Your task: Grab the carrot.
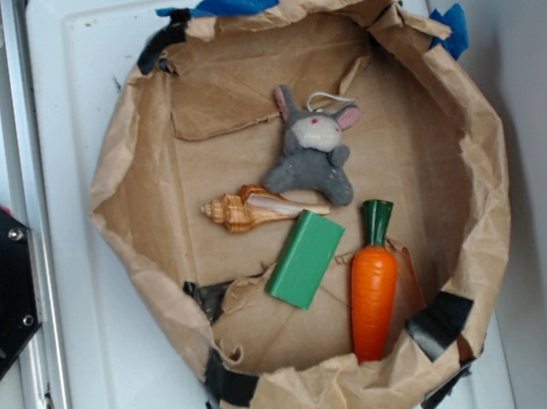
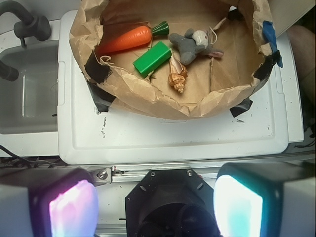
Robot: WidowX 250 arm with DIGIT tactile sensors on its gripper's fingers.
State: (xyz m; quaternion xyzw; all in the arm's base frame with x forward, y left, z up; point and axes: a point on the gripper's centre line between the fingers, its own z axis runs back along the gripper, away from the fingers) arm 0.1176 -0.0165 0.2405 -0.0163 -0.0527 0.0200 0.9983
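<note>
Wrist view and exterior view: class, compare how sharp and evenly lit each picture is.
Exterior view: soft, slightly blurred throughout, flat light, a mild sheen on the carrot. Wrist view: the bin is sharper, but the near gripper pads glow pink and cyan, blown out and out of focus.

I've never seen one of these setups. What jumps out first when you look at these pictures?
Probably the glossy orange carrot with its green top, lying low on the right inside a crumpled brown paper basin. Beside it sits a bright green block, with a grey plush bunny and a striped seashell further in. In the wrist view, the pincer shows two glowing pads, pink and teal, spread wide apart and well short of the basin.
</note>
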